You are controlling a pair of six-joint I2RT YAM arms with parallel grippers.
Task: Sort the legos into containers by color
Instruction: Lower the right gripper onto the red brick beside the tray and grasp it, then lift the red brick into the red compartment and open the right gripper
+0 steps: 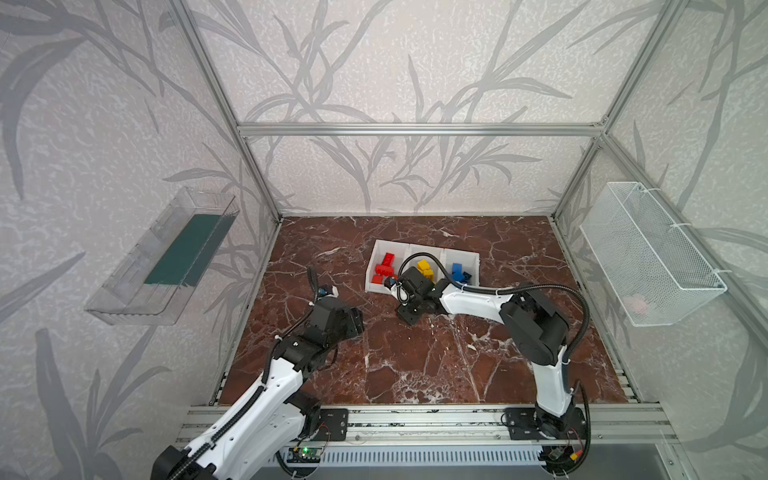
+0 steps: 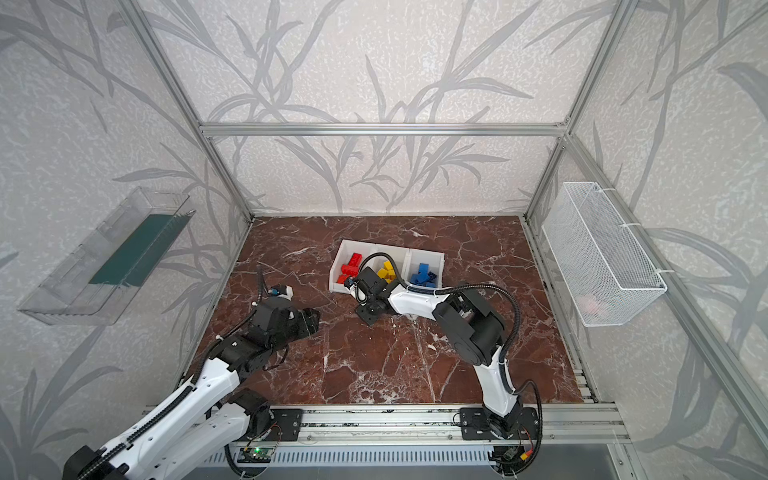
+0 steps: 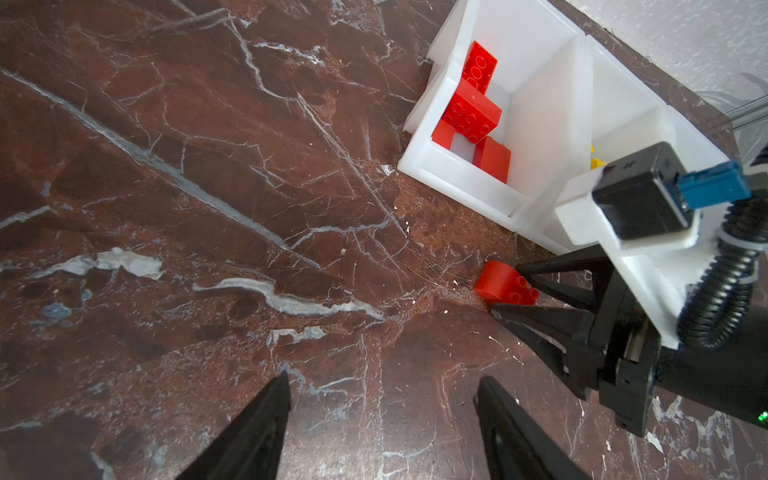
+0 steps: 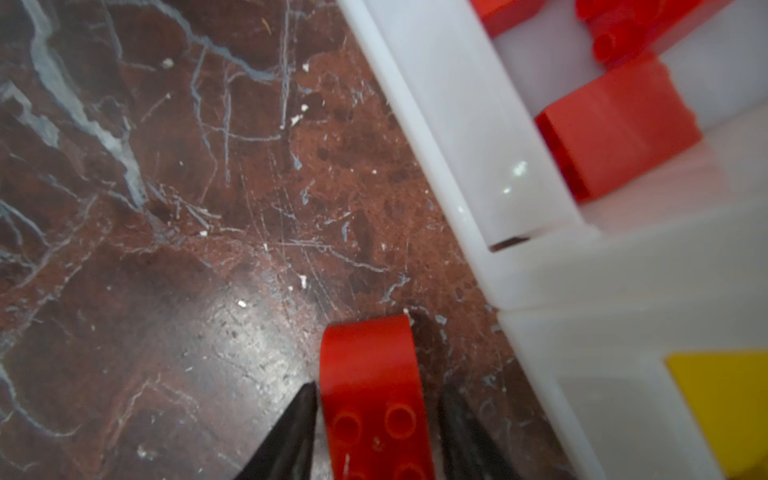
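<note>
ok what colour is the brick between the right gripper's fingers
Red. The brick shows best in the right wrist view, flanked by the right gripper.

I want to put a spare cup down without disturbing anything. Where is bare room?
Free: the near-middle table between left arm and right arm, and the strip behind the containers up to the back wall. Crowded: just before the containers, where the right claw pinches a red brick.

Soft, even light fills both top views, with faint shadows on the table (image 1: 415, 365) and frame posts (image 1: 218, 95) splaying toward the edges. The left wrist view is crisp; the right wrist view is blurred, red brick (image 4: 370, 374) and bin (image 4: 449, 137) smeared, a pale sheen beside them.
</note>
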